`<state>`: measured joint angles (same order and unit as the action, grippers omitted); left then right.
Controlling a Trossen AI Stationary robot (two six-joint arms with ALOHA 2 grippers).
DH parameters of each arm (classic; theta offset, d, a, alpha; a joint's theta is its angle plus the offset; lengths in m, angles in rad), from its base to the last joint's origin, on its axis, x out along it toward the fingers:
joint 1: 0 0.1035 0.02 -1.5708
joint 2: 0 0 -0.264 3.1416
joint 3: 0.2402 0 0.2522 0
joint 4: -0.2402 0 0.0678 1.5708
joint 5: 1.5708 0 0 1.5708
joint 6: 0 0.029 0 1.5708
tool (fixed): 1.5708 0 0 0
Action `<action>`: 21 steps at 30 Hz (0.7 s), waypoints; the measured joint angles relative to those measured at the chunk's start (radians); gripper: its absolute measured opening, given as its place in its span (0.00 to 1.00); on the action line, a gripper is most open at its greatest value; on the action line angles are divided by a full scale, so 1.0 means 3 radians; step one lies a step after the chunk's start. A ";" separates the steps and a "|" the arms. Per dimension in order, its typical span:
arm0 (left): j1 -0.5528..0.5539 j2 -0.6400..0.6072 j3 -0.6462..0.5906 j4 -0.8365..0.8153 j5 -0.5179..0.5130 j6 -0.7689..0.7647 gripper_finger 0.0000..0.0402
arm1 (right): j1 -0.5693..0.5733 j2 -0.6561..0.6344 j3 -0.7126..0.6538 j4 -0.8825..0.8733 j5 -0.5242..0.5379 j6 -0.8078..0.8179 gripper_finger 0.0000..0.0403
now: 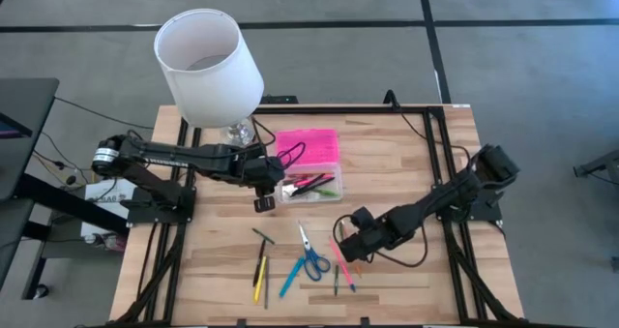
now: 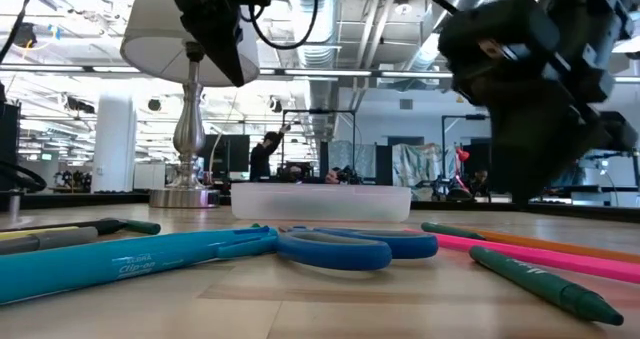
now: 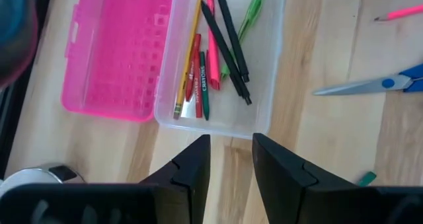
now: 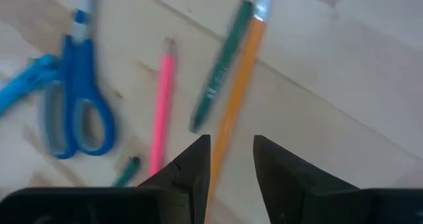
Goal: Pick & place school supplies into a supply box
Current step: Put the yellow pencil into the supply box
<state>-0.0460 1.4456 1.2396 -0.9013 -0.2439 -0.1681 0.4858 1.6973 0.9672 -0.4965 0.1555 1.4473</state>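
The supply box stands open at the table's middle: its clear tray (image 1: 311, 186) holds several pens and pencils (image 3: 211, 59), and its pink lid (image 1: 309, 146) lies flat on the far side. My left gripper (image 3: 231, 151) hovers open over the tray's left end, holding nothing. More school supplies lie on the wood nearer the front: blue scissors (image 1: 309, 257), a blue pen (image 1: 289, 279) and a yellow pencil (image 1: 258, 281). My right gripper (image 4: 231, 151) is open above an orange pencil (image 4: 236, 98), beside a green pen (image 4: 220, 75) and a pink pencil (image 4: 160, 112).
A big white lampshade on a metal lamp base (image 1: 208, 57) stands at the table's far left, just behind my left arm. A dark pen (image 1: 263, 235) lies beside the yellow pencil left of the scissors. Bare wood shows at the table's right and along its front edge.
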 joint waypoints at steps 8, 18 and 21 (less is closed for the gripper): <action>0.0000 0.0000 0.0000 -0.0002 0.0028 -0.0030 0.27 | 0.0056 0.0128 0.0004 0.0198 0.0046 0.0070 0.27; 0.0000 0.0001 0.0000 -0.0001 0.0037 -0.0100 0.27 | 0.0056 0.0381 0.0006 0.0411 0.0010 0.0104 0.27; 0.0000 0.0001 0.0000 -0.0004 0.0038 -0.0116 0.27 | 0.0056 0.0436 0.0020 0.0389 -0.0019 0.0204 0.27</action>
<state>-0.0460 1.4460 1.2396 -0.9023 -0.2325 -0.2031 0.5026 1.8280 0.9732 -0.3797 0.1498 1.5083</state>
